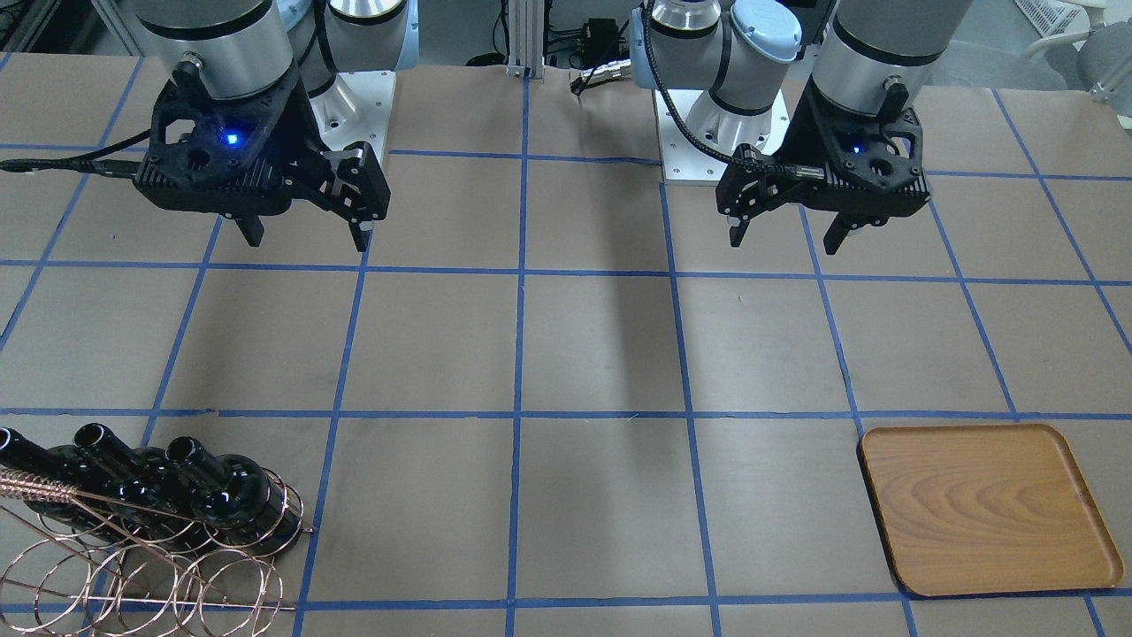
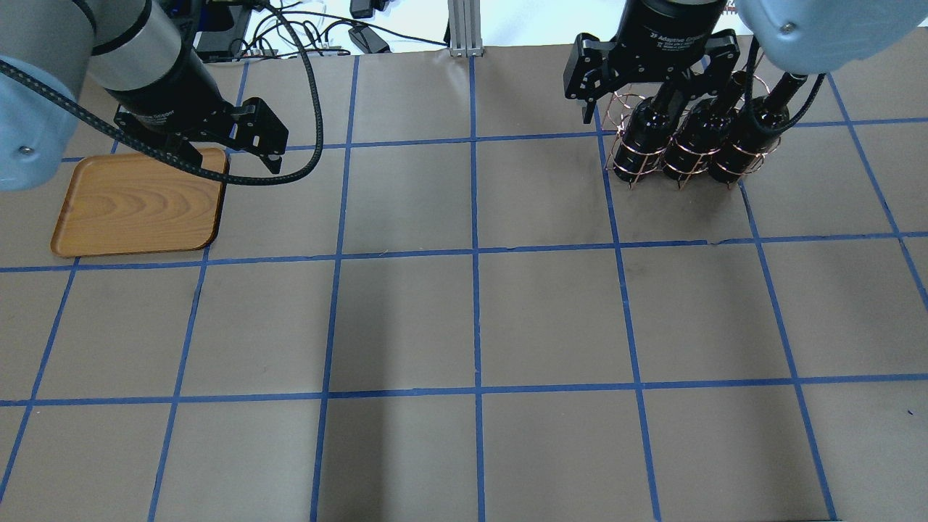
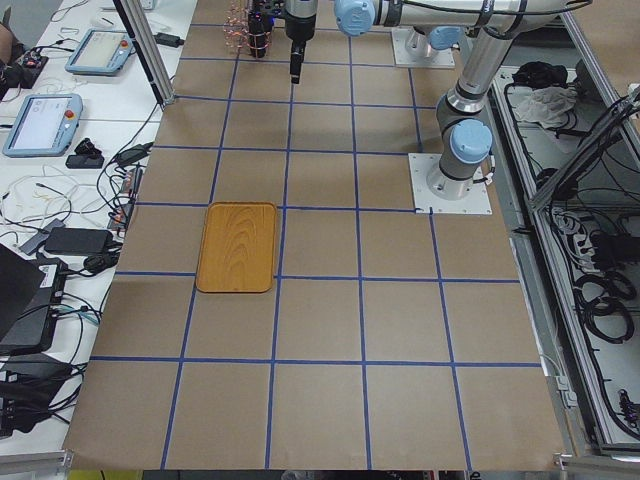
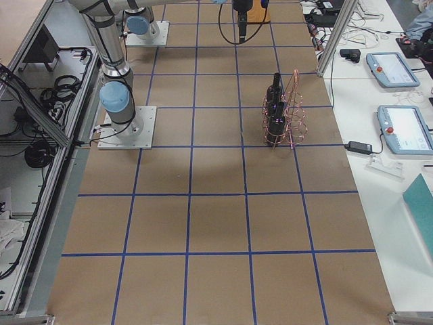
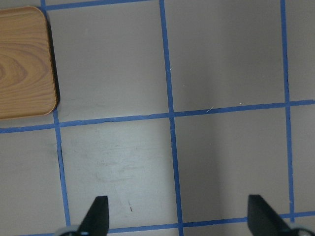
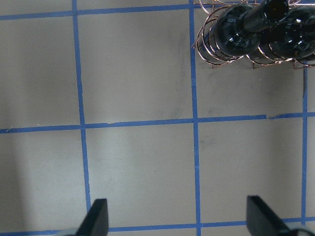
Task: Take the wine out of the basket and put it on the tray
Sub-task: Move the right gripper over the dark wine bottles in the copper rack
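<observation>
The wooden tray [image 2: 138,206] lay ahead-left of my left gripper [image 1: 785,241], its jaws spread wide and empty. My right gripper [image 1: 307,241] was equally wide. Ahead-right of it, three wine bottles [image 6: 235,35] stood in the copper wire basket [image 2: 620,151]. I judged them heavy, slick, breakable glass, best gripped at the neck below the lip.

Wrist cameras face down; exteriors share the tray [image 1: 986,509].
</observation>
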Available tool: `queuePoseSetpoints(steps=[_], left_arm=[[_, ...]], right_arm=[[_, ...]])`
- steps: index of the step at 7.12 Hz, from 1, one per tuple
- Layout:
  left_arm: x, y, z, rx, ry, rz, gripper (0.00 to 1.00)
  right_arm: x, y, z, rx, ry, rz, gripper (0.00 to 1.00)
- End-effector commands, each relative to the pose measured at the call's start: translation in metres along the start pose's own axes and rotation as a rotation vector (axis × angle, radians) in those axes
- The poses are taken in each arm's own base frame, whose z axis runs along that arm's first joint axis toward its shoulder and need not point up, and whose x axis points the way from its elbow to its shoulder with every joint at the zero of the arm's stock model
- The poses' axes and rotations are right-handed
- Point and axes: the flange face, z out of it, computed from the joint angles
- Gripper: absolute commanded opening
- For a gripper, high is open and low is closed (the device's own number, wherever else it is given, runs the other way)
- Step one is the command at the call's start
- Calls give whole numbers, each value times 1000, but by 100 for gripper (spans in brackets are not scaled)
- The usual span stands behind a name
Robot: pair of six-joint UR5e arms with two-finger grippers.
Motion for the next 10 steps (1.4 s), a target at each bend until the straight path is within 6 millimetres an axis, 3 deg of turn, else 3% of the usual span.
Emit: queuePoseSetpoints(steps=[1, 7, 8, 10], left_arm=[[-1, 0, 0, 1, -5, -1, 100], [-1, 0, 2, -3, -3, -1, 100], [-2, -1, 1, -2, -3, -3, 100], [-1, -1, 1, -2, -3, 2, 100]], right_arm=[[2, -1, 1, -1, 1, 4, 100], [15, -10, 9, -6, 17, 20, 100], [38, -20, 13, -11, 28, 29, 100], [105, -61, 29, -3, 28, 73, 100]])
